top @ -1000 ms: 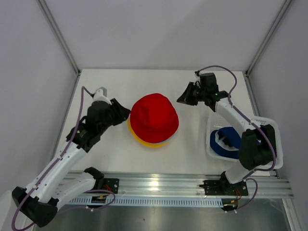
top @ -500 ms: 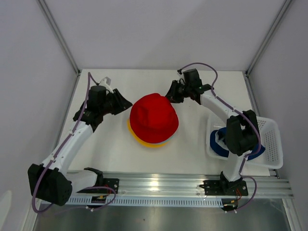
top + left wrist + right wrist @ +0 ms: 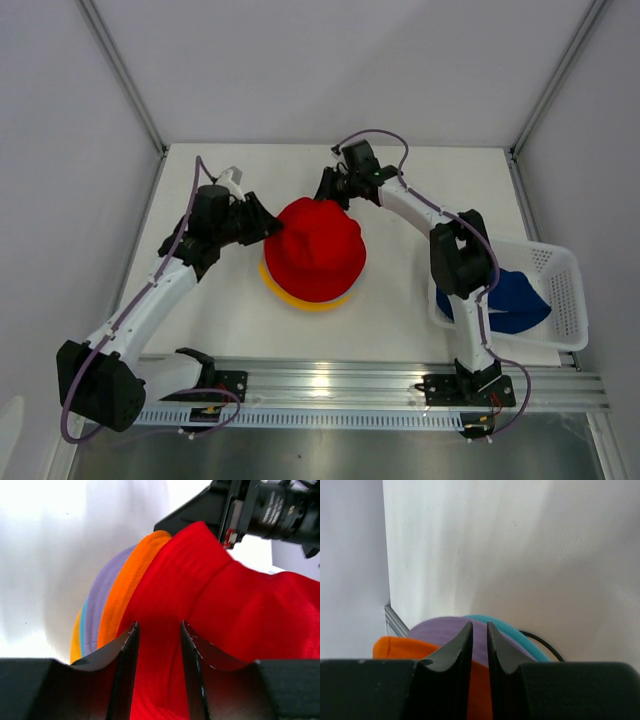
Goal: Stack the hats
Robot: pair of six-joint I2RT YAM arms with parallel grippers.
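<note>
The red hat (image 3: 315, 250) tops a stack at the table's middle, with a yellow brim (image 3: 300, 301) showing under it. In the left wrist view the red hat (image 3: 240, 610) lies over orange (image 3: 130, 585), lavender (image 3: 102, 605), teal (image 3: 83, 625) and yellow (image 3: 75, 642) brims. My left gripper (image 3: 272, 222) is at the stack's left edge, its jaws (image 3: 157, 630) part open around a fold of red brim. My right gripper (image 3: 325, 190) is at the stack's far edge, nearly shut (image 3: 479, 630) over the lavender (image 3: 440, 630), orange (image 3: 395, 647) and teal (image 3: 507, 630) brims. A navy hat (image 3: 510, 300) lies in the basket.
The white mesh basket (image 3: 565, 262) stands at the right near edge, beside the right arm's base. A thin black wire (image 3: 545, 649) curves out from under the teal brim. Grey walls close the table's far and side edges.
Both grippers moved in to the stack, the left from the left, the right from the far right. The red hat shifted slightly left. The navy hat now lies spread out in the basket.
</note>
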